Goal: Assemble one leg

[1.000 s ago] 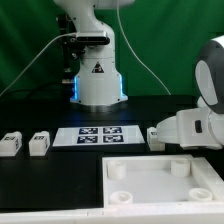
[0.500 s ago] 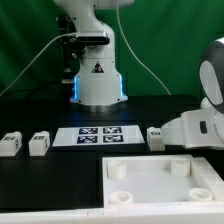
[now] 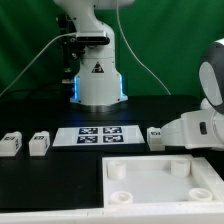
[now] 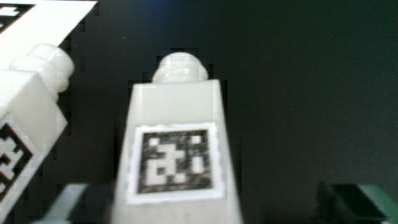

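Observation:
In the wrist view a white leg (image 4: 178, 140) with a black-and-white tag and a round peg end lies on the black table between my fingers (image 4: 352, 203). My gripper (image 4: 210, 208) is open, one finger on each side of the leg, with a gap on at least one side. A second tagged leg (image 4: 32, 110) lies close beside it. In the exterior view my arm's white body (image 3: 197, 128) hangs low at the right, hiding the gripper. One leg (image 3: 155, 137) shows at its edge. Two more legs (image 3: 11, 143) (image 3: 39, 143) lie at the left.
The large white tabletop (image 3: 150, 182) with corner sockets lies at the front. The marker board (image 3: 98, 134) lies in the middle, in front of the robot base (image 3: 98, 80). A green backdrop stands behind.
The arm's white body has shifted slightly to the exterior view's right, uncovering more of the leg at its edge. In the last half second nothing has visibly moved.

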### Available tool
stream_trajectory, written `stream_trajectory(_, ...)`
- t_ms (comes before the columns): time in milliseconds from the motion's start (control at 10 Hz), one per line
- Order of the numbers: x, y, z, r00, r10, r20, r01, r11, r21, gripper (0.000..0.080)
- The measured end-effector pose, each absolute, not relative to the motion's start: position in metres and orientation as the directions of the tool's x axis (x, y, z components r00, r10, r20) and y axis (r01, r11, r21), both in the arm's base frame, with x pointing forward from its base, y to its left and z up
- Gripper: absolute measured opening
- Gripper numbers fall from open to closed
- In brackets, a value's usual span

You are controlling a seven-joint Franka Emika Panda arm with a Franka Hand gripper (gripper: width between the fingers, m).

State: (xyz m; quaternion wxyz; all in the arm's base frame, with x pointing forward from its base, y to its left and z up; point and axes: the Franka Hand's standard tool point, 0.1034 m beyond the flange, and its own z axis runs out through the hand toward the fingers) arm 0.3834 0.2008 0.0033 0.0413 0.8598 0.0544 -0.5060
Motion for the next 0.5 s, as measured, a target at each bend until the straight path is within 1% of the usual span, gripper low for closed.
stream_trajectory(100,0.3834,0.2008,0.0033,0.482,0.052,-0.875,0.135,-0.991,0.016,0.0386)
stream_trajectory(200,0.3834,0.2008,0.0033,0.482,0.052,-0.875,0.135,-0.991,0.016,0.0386)
stream_trajectory(300,0.3834,0.2008,0.0033,0.482,0.052,-0.875,0.135,-0.991,0.016,0.0291)
stream_trajectory(500,0.3834,0.2008,0.0033,0.482,0.052,-0.875,0.135,-0.991,0.016,0.0291)
